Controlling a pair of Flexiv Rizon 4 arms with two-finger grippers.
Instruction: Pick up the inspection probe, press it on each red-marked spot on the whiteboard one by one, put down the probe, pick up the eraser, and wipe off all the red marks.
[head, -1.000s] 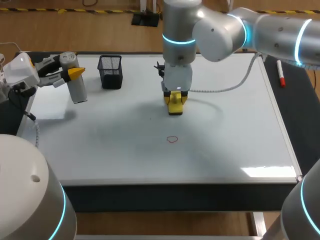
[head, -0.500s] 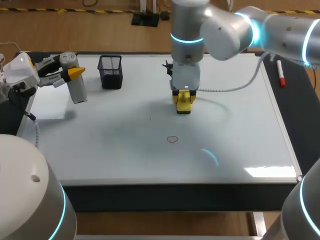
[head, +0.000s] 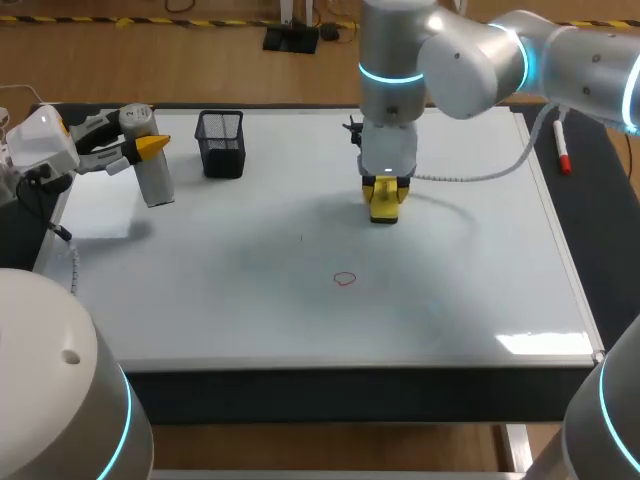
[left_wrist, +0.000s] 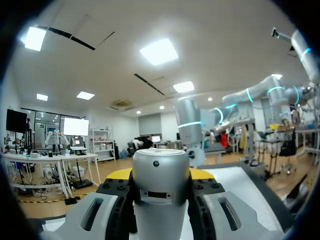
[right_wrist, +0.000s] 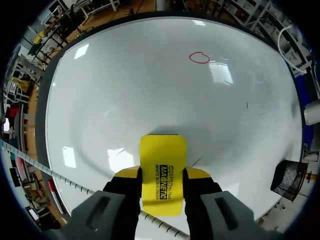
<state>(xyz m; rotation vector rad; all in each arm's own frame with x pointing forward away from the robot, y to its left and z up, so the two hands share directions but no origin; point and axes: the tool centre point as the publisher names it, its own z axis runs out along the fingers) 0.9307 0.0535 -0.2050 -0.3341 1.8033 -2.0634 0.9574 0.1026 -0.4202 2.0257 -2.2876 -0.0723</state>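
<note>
The right jaws clench the yellow eraser (head: 384, 203) from two sides, low at the whiteboard (head: 300, 330); I cannot tell if it touches. It sits at 1 o'clock from the red mark (head: 345, 279), well apart. The left jaws grasp the grey probe (head: 150, 170), upright at the board's 10 o'clock corner, at 9 o'clock of the mesh cup (head: 221, 143).

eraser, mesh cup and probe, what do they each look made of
Eraser: smooth yellow plastic shell, judging by its even, slightly glossy face; any wiping pad is hidden.
Mesh cup: black wire mesh, probably painted metal, given the fine open grid in its walls.
Probe: matte silver-grey metal or metallic plastic, with soft highlights.
</note>
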